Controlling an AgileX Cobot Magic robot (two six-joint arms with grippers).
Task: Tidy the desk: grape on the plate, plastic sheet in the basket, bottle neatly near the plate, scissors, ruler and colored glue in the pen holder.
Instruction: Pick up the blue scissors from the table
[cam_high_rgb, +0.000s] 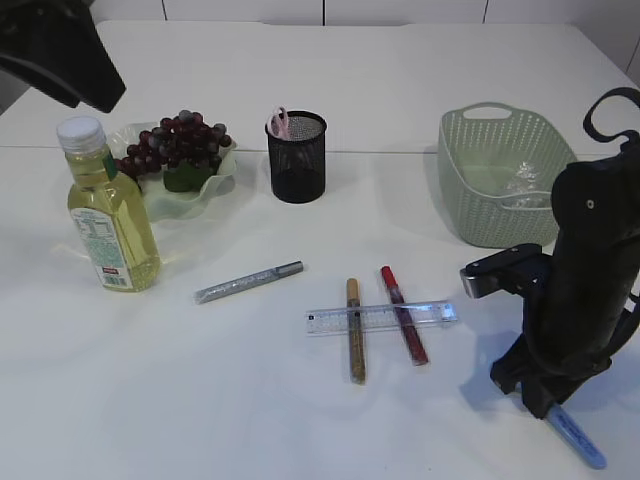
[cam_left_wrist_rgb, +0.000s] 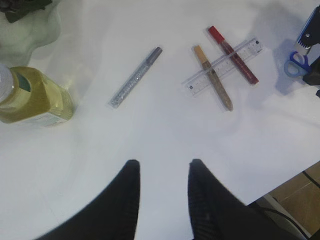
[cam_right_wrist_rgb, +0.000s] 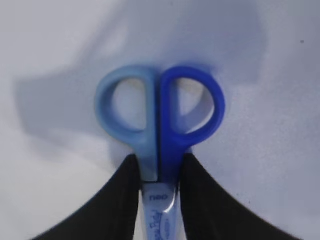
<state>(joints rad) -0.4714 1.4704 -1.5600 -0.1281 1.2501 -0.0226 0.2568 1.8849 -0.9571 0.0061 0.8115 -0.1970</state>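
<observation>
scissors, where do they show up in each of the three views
Exterior view: the scissors sit at bottom right, poking out under the right gripper.
Left wrist view: far right edge, upper part, only the blue handles showing.
Right wrist view: centre, handles up, pinched between the black fingers.
Shared landmark: the clear ruler lies just left of them in the exterior and left wrist views; the right wrist view lacks it.
</observation>
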